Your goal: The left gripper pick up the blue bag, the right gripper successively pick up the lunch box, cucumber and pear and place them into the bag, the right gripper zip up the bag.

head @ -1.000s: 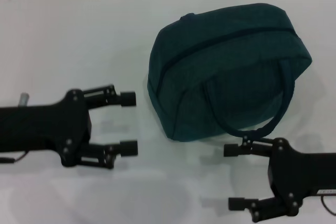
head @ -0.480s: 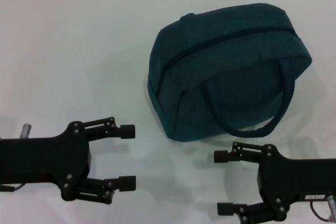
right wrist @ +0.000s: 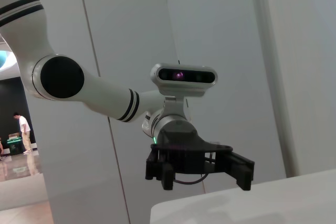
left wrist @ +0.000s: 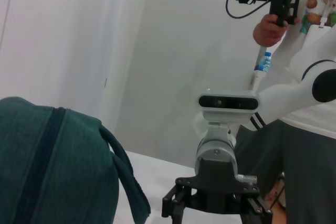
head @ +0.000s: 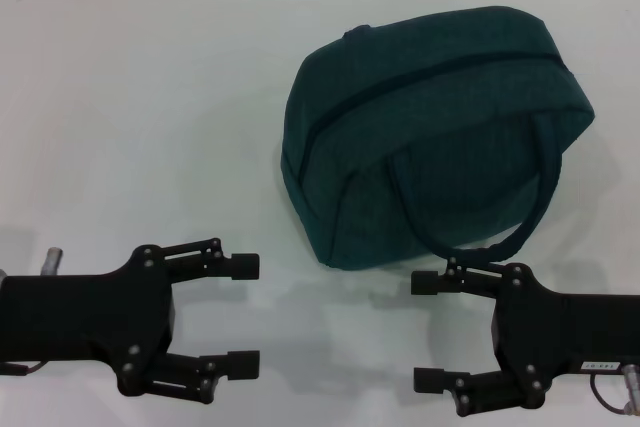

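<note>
Two tools, both empty, fingers apart. Left tool (head: 238, 312) has drawn back from the blue bag (head: 430, 132); right tool (head: 430, 332) lingers just beside its near handle. Bag zipped, lying on white worktop (head: 150, 97): task apparently finished, left arm sinking slightly, right almost still.

Blue bag (left wrist: 52, 166) cut off by left wrist view's edge; zip closed, contents hidden.
</note>
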Robot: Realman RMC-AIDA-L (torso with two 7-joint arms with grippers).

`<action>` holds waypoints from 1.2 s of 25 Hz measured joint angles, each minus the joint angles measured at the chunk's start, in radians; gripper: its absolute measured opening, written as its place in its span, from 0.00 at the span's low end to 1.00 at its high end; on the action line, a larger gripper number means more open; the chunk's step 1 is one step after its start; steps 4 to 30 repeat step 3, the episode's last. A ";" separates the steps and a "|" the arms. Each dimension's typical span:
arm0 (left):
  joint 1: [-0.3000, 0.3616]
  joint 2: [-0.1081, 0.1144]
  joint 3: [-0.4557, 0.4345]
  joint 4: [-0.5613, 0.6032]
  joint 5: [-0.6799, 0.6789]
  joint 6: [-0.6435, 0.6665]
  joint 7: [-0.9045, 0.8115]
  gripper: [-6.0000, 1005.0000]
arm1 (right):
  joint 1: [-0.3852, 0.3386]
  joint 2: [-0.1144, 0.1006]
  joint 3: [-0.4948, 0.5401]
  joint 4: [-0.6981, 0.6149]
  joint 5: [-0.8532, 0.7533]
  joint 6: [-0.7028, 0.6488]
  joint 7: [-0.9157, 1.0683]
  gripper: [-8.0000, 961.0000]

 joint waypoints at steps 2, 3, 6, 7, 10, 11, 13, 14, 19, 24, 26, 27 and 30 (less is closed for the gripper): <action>-0.003 0.000 0.000 0.000 0.006 0.000 -0.003 0.88 | 0.000 0.000 0.000 0.000 0.000 0.001 0.000 0.90; -0.005 0.000 0.000 0.000 0.008 0.000 -0.004 0.88 | 0.000 0.000 0.000 0.000 0.000 0.001 0.000 0.90; -0.005 0.000 0.000 0.000 0.008 0.000 -0.004 0.88 | 0.000 0.000 0.000 0.000 0.000 0.001 0.000 0.90; -0.005 0.000 0.000 0.000 0.008 0.000 -0.004 0.88 | 0.000 0.000 0.000 0.000 0.000 0.001 0.000 0.90; -0.005 0.000 0.000 0.000 0.008 0.000 -0.004 0.88 | 0.000 0.000 0.000 0.000 0.000 0.001 0.000 0.90; -0.005 0.000 0.000 0.000 0.008 0.000 -0.004 0.88 | 0.000 0.000 0.000 0.000 0.000 0.001 0.000 0.90; -0.005 0.000 0.000 0.000 0.008 0.000 -0.004 0.88 | 0.000 0.000 0.000 0.000 0.000 0.001 0.000 0.90; -0.005 0.000 0.000 0.000 0.008 0.000 -0.004 0.88 | 0.000 0.000 0.000 0.000 0.000 0.001 0.000 0.90; -0.005 0.000 0.000 0.000 0.008 0.000 -0.004 0.88 | 0.000 0.000 0.000 0.000 0.000 0.001 0.000 0.90; -0.005 0.000 0.000 0.000 0.008 0.000 -0.004 0.88 | 0.000 0.000 0.000 0.000 0.000 0.001 0.000 0.90; -0.005 0.000 0.000 0.000 0.008 0.000 -0.004 0.88 | 0.000 0.000 0.000 0.000 0.000 0.001 0.000 0.90; -0.005 0.000 0.000 0.000 0.008 0.000 -0.004 0.88 | 0.000 0.000 0.000 0.000 0.000 0.001 0.000 0.90; -0.005 0.000 0.000 0.000 0.008 0.000 -0.004 0.88 | 0.000 0.000 0.000 0.000 0.000 0.001 0.000 0.90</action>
